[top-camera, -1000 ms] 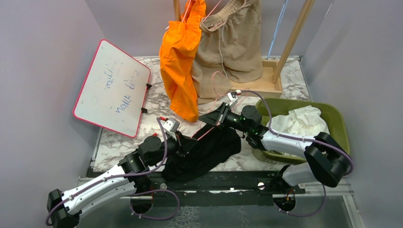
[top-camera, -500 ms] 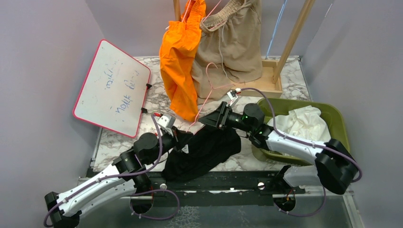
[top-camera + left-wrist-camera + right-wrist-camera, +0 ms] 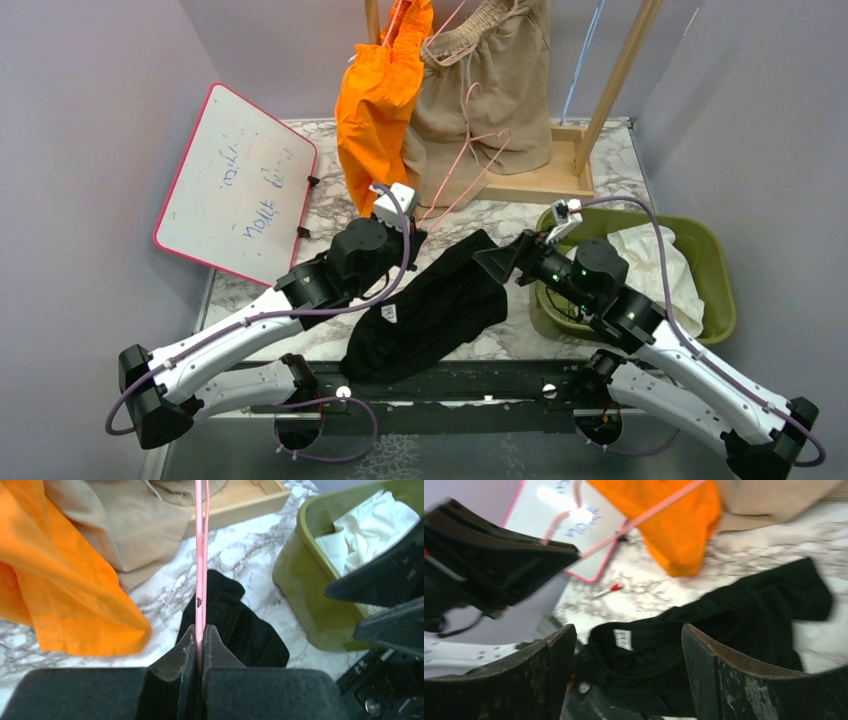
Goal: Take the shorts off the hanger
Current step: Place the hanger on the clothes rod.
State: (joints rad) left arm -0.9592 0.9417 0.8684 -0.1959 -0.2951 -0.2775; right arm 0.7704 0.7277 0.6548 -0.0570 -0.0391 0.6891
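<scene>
Shorts of soft black fabric (image 3: pixel 430 315) are laid on the marble desk (image 3: pixel 620 150) at lower centre, and white shorts (image 3: pixel 640 255) in the green bin (image 3: pixel 650 217) at right. Orange shorts (image 3: pixel 375 130) and tan shorts (image 3: pixel 490 90) at top are not yet removed. A pink wire hanger (image 3: pixel 200 540) is pinched by the left end effector (image 3: pixel 200 632); the right end effector (image 3: pixel 629 635) is spread, empty.

Loose shorts (image 3: pixel 440 310) lie on the table (image 3: pixel 620 165) just left of the bin (image 3: pixel 718 280); bundled shorts (image 3: pixel 650 250) lie inside it.

Greyish walls (image 3: pixel 90 100) enclose a table (image 3: pixel 620 160), seemingly marble-topped.
</scene>
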